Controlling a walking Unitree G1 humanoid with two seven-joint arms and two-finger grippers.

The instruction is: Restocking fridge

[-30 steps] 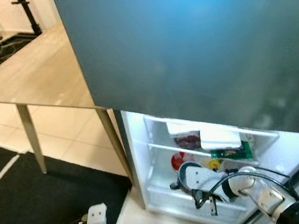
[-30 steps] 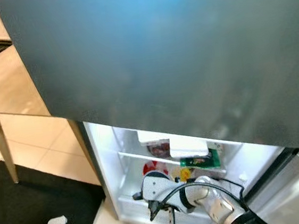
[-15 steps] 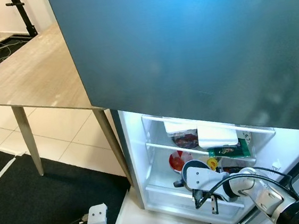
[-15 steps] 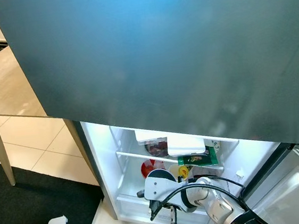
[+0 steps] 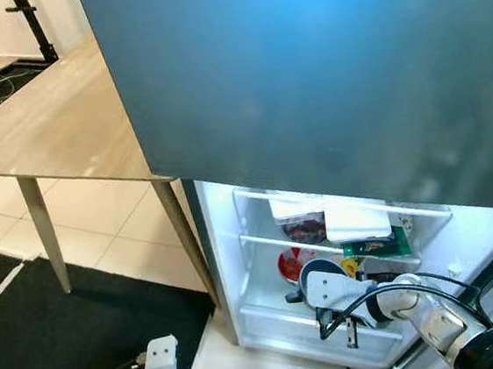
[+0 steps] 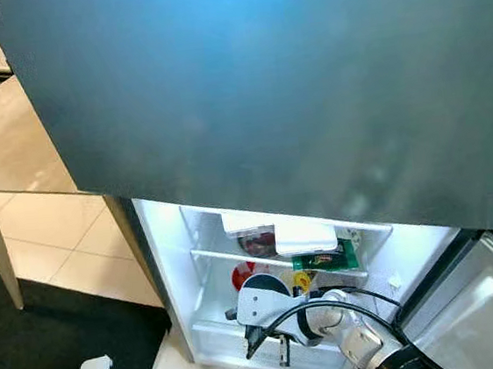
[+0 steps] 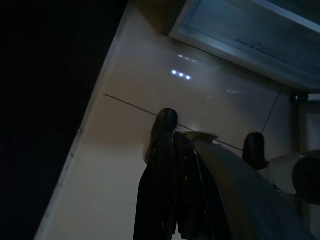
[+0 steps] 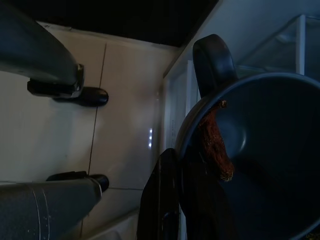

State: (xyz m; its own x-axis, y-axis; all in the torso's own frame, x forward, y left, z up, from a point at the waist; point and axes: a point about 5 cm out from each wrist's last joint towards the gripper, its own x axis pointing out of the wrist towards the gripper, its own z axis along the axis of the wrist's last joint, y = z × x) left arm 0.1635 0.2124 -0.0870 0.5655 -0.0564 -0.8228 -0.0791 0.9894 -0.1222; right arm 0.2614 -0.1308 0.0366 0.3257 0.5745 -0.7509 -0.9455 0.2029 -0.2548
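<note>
At far left, pale wooden table on slim legs, cut off by the frame edge; beneath it cream floor tiles and black mat. Low down beside the mat, silver left arm hanging idle, left gripper over tile in a very dark wrist view; long black fingers lying together as far as the gloom allows.

Further right, big dark grey fridge front hiding whatever sits behind and above. Below it, lit white fridge compartment standing open. Up on the glass shelf: flat white container partly covering a dark red pack, green packet beside them, labels too small to read. Under the shelf, red-and-white round item and small yellow item, both half hidden.

In front of those, inside the compartment near its lower drawer, round dark blue pan with stubby black handle, upright. Dull, dark inner surface, with one reddish-brown scrap stuck near the rim. Right gripper clamped on that rim, one black finger outside it. At far right, edge of the open fridge door, cropped.
</note>
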